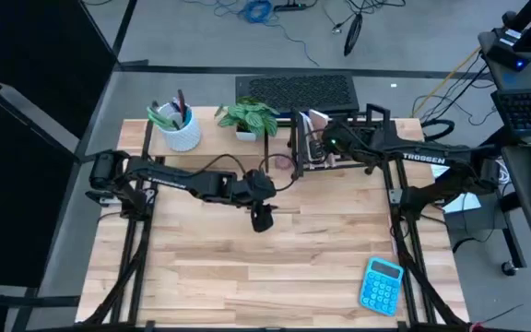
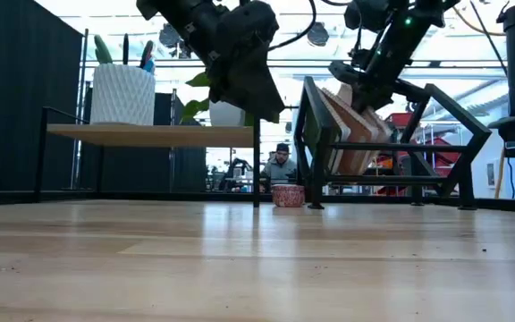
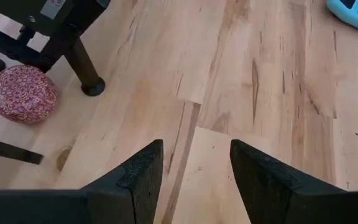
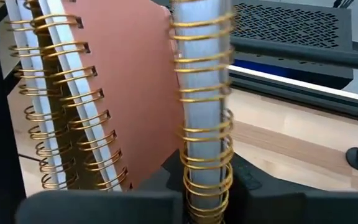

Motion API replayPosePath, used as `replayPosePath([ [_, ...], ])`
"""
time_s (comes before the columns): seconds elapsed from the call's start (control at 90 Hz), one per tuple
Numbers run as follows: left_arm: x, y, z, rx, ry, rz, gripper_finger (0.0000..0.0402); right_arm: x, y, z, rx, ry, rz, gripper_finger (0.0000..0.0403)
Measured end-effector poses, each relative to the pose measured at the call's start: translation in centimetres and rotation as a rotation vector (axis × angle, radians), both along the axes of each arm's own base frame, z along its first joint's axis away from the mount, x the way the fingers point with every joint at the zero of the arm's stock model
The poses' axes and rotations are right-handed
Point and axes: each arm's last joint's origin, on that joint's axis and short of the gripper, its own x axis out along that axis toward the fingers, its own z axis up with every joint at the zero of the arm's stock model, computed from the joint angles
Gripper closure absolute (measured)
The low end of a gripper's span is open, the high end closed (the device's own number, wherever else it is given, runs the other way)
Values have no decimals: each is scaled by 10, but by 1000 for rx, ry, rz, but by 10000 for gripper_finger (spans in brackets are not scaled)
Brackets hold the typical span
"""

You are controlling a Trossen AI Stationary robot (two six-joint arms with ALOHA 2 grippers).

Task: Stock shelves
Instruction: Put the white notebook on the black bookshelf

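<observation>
Left arm idle, right arm gripping.
Left gripper [image 3: 191, 174] hangs mid-table, fingers apart and empty; right gripper [image 4: 207, 180] reaches far back, clamped tight.

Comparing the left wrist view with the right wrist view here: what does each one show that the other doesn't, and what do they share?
Only the left wrist view shows the open left gripper above bare table, a small red patterned bowl beside a black rack leg, and a blue calculator's corner. Only the right wrist view shows gold-spiral notebooks standing in the rack, and the right gripper shut on one notebook's spiral. Both show the pale wood tabletop.
</observation>
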Motion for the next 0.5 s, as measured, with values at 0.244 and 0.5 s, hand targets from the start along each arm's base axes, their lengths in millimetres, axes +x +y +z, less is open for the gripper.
replayPosePath([
  [0.244, 0, 0, 0, 0, 0, 0, 228, 1, 0, 1, -9, -15, 4, 302],
  [0.5, 0, 0, 0, 0, 0, 0, 228, -3, 1, 8, -34, -27, 26, 262],
])
